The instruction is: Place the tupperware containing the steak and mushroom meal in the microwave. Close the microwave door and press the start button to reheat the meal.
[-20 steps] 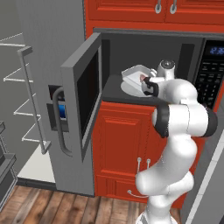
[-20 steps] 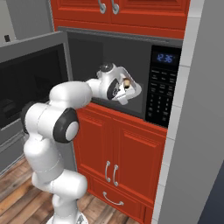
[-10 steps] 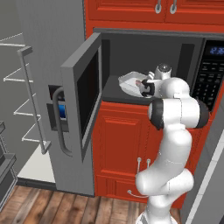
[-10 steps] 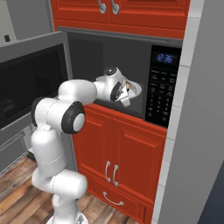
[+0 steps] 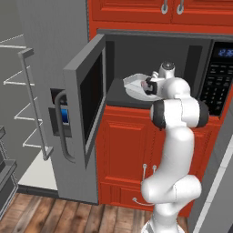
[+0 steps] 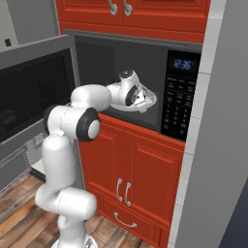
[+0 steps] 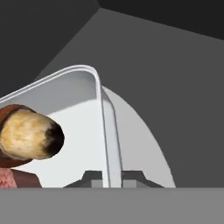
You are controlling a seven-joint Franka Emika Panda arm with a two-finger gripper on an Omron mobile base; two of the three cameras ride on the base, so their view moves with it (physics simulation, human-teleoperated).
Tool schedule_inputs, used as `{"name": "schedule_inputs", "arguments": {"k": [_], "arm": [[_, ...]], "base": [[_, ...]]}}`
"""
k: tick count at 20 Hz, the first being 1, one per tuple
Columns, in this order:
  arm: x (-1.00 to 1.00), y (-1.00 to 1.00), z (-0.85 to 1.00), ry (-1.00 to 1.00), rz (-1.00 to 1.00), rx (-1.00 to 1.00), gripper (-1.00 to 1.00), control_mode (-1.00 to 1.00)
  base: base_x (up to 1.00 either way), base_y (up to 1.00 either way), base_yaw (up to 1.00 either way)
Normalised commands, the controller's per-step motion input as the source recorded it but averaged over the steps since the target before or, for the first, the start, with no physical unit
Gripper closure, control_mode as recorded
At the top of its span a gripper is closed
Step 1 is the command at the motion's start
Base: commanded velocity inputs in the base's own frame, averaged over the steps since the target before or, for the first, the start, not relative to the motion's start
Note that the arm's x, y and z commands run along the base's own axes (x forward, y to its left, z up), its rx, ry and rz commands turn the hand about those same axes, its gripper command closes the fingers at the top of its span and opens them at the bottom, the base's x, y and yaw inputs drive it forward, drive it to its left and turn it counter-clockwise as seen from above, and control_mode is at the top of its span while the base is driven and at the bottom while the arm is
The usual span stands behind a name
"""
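Tupperware (image 7: 83, 131) is sitting inside the microwave (image 5: 200, 50) cavity, over the pale round turntable plate (image 7: 144, 148), and I am gripping its rim: my gripper (image 7: 111, 178) is nearly closed, one finger (image 7: 92, 178) inside the wall and the other outside it. My hand camera is showing the mushroom (image 7: 28, 135) lying in the tray with its pale base toward me and a sliver of the pink steak (image 7: 17, 179) just beneath it. The left base camera is giving me the tupperware (image 5: 135, 84) from outside, with the steak (image 5: 146, 85) as a red spot by my wrist, and the microwave door (image 5: 86, 98) standing wide open. The right base camera is adding the keypad panel (image 6: 179, 97) with its blue display, beside my hand (image 6: 138, 97).
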Motion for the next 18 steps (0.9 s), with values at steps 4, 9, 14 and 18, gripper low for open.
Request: {"name": "schedule_inputs", "arguments": {"k": [4, 9, 14, 18], "arm": [[0.35, 0.0, 0.0, 0.01, 0.0, 0.0, -1.0, -1.0], [0.01, 0.0, 0.0, -0.04, 0.0, -0.02, -1.0, -1.0], [-0.58, 0.04, 0.0, -0.15, 0.03, -0.09, -1.0, -1.0], [-1.0, 0.24, 0.0, -0.12, 0.04, -0.14, -1.0, -1.0]], "base": [[0.0, 0.0, 0.0], [0.0, 0.0, 0.0], [0.0, 0.0, 0.0], [0.0, 0.0, 0.0]]}}
